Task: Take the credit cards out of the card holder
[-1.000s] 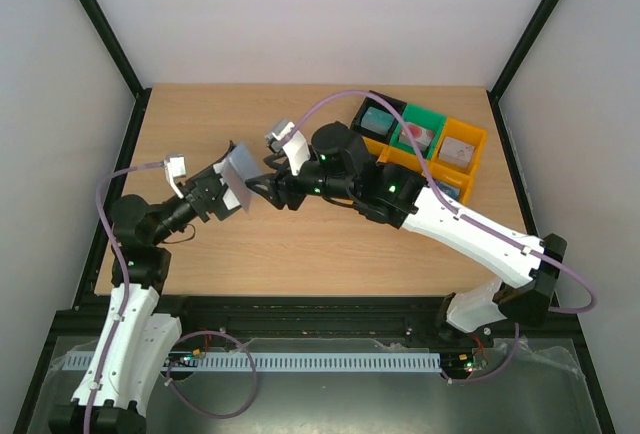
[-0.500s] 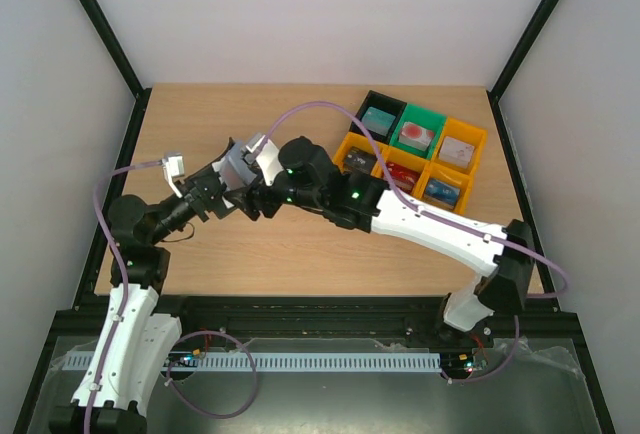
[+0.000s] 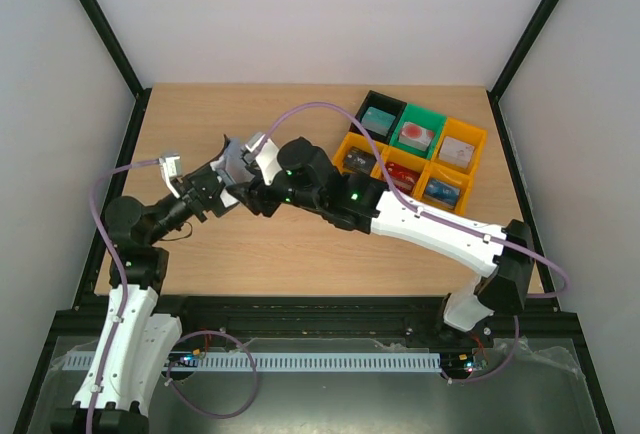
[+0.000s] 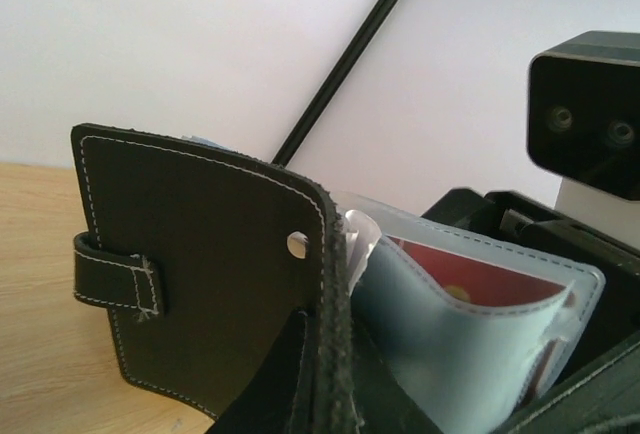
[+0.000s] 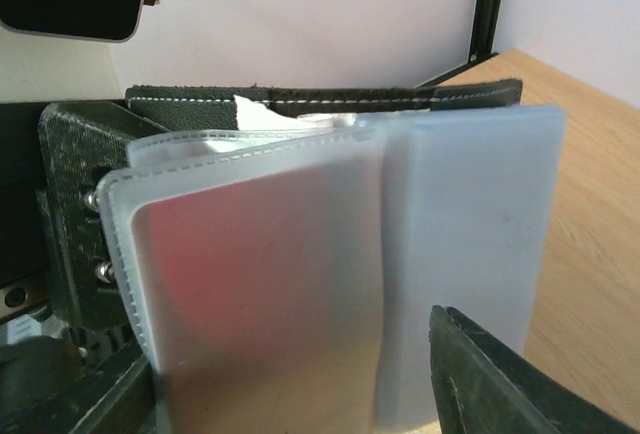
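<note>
Above table [image 3: 300, 244] | left tool [image 3: 222, 186] clenched on card holder [image 4: 200, 284] | red card [image 4: 470, 274] sleeved | right tool [image 3: 250, 186]: cannot tell

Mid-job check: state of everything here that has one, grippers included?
card holder: open, held up in the air
red card: inside one of the clear sleeves, not yet out
white card: behind the sleeves, edge showing
left gripper: jaws shut on the card holder
right gripper: jaws open, either side of the sleeves
bins: one item each

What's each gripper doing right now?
Left gripper: shut on the card holder.
Right gripper: jaws apart around the plastic sleeves; whether it grips cannot be told.
</note>
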{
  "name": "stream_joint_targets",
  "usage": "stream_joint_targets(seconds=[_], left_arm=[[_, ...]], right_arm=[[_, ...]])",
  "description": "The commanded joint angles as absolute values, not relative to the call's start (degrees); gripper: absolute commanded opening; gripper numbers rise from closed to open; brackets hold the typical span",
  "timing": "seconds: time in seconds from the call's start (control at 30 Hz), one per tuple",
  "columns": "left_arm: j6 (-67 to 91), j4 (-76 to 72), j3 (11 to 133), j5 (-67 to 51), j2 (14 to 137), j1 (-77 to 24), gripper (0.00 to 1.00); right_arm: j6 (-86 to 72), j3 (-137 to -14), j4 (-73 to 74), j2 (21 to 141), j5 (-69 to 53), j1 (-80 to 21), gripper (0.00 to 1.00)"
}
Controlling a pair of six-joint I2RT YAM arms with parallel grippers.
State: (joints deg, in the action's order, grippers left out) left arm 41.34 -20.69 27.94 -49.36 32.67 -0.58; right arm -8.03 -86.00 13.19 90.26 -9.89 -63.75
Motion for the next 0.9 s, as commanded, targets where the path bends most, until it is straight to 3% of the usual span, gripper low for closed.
stream_joint_targets(seconds=[0.0,0.13,0.43,0.87], left_arm=[[39.8,-24.9,29.7,-51.7,31.6,-0.7,0.02],[39.6,-24.7,29.8,-51.0,31.3,-0.7,0.02],[39.3,-24.3,29.8,-50.7,31.2,-0.7,0.02],[38.9,-23.3,30.1,-50.3,31.4,-0.7,0.02]], right_arm=[[-7.3,-84.8,11.8,86.7,-10.1,-62.5,0.65],[-6.6,-84.0,12.8,85.1,-12.4,-61.8,0.74],[-5.8,-83.9,14.4,83.4,-17.2,-61.5,0.84],[-7.2,-84.1,13.6,83.0,-14.0,-61.5,0.81]])
